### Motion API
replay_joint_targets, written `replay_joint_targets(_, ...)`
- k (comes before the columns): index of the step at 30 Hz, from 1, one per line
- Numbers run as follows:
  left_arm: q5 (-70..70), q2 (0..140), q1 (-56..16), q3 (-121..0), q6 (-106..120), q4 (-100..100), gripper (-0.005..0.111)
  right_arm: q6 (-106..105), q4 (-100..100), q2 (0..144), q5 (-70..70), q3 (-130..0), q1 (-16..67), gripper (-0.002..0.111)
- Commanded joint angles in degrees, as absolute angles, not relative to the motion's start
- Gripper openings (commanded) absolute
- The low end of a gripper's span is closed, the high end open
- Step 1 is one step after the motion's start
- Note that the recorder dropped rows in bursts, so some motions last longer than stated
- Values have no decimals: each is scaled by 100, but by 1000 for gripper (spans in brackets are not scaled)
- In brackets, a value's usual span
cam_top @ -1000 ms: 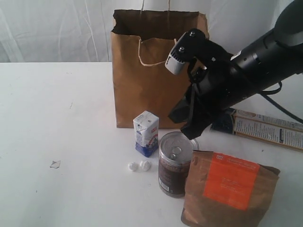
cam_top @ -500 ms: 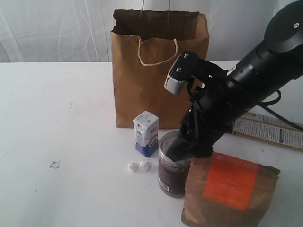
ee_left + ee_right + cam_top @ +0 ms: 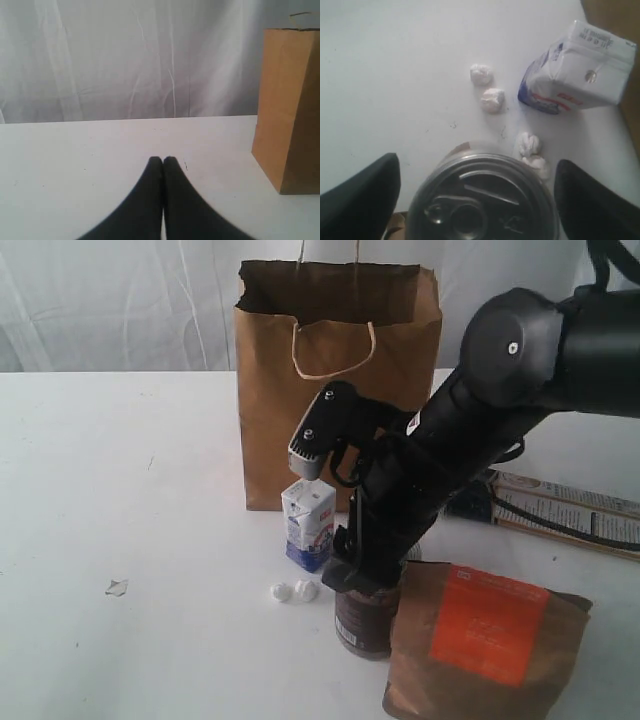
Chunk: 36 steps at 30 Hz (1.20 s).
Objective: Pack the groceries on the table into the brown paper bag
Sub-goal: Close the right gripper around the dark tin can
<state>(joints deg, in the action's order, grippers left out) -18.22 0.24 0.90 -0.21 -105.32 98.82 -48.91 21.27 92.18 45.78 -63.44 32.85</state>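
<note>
Right gripper [image 3: 365, 580] is sitting over the dark silver-topped can [image 3: 480, 205] with its fingers apart, straddling the top. Right wrist view is showing gaps on both sides; in the exterior view the arm is hiding that. The wrist view is also showing four small white lumps [image 3: 492, 99] near the small white-blue carton [image 3: 575, 70], exterior only two. Exterior is giving the layout: orange-labelled brown pouch [image 3: 485, 645] just beside the can, flat printed box [image 3: 565, 510] further back, brown paper bag [image 3: 335, 390] standing open behind the carton. Left gripper [image 3: 162, 162] is showing only in its own wrist view, fingers together, holding nothing, over the table [image 3: 75, 150].
</note>
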Motion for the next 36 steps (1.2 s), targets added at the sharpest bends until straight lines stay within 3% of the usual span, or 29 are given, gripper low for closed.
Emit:
replay_joint_targets(1, -1856, 0, 102, 0, -10512, 9995, 0, -4558, 1389, 9273, 4689, -6353, 3320, 77)
replay_joint_targets(11, -1856, 0, 102, 0, -10512, 9995, 0, -4472, 1051, 9558, 4646, -6353, 3331, 74)
replay_joint_targets(17, -1856, 0, 102, 0, -10512, 9995, 0, -4472, 1051, 9569, 4464, -6353, 3331, 53)
replay_joint_targets(23, -1856, 0, 102, 0, -10512, 9995, 0, -4472, 1062, 9546, 4464, -6353, 3331, 24)
replay_joint_targets(36, -1856, 0, 102, 0, -10512, 9995, 0, -4114, 1123, 8884, 5018, -6999, 3331, 9)
